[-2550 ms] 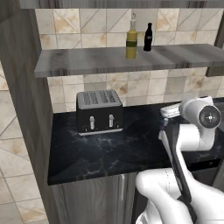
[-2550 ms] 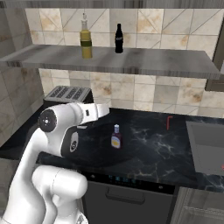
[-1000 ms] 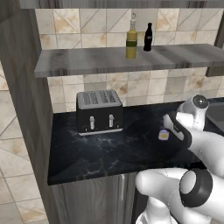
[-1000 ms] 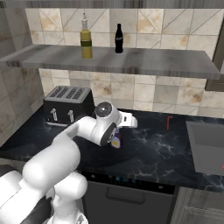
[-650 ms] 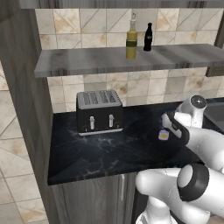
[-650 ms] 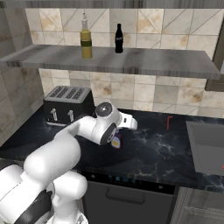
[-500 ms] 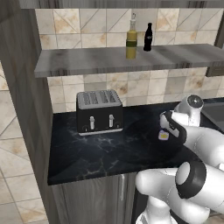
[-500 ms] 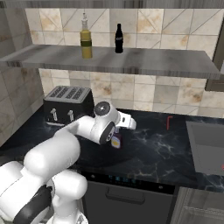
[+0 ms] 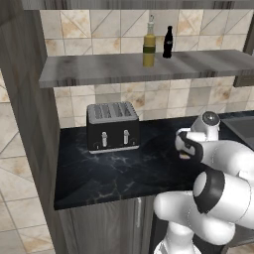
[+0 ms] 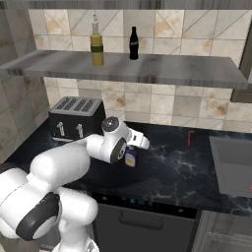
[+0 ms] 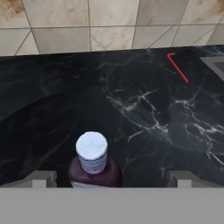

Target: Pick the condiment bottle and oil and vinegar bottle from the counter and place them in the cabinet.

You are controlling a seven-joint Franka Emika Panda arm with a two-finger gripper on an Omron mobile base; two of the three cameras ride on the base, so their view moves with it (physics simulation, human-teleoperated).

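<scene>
Glossy white arm (image 10: 64,162), dark joint rings

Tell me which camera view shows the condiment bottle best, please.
The hand view: the condiment bottle has its lower part hidden by the gripper, but cap and upper dark body are clear. The right base view shows its lower body and label beside the arm; the left base view shows a sliver.

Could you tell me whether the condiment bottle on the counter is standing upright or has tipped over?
Upright: in the hand view the condiment bottle stands cap-up on the black counter, between the open gripper fingers.

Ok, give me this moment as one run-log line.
stage: reaching condiment bottle | pincer: open, straddling it, no grasp | oil and vinegar bottle: on cabinet shelf | condiment bottle: upright on counter
</scene>
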